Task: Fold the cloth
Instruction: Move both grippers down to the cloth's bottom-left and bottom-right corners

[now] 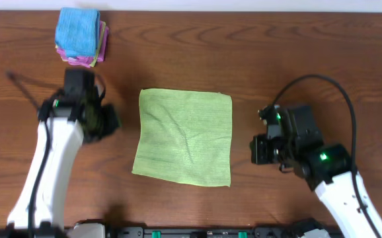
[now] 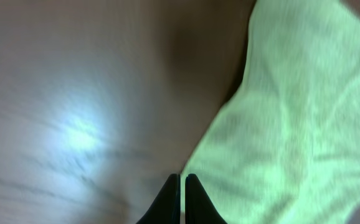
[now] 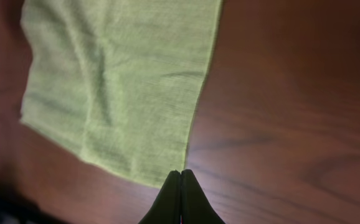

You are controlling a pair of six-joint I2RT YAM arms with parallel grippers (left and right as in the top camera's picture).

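Lying flat, cloth (image 1: 183,137) cut off in wrist views; L claw (image 2: 182,178), R claw (image 3: 180,173) clenched, empty.

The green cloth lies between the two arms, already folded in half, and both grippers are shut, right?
Not folded: the overhead view shows the green cloth spread open flat between the arms. The left gripper and right gripper are shut.

We can read no words, numbers, labels or signs in any of the three views. Nothing we see here has writing on it.
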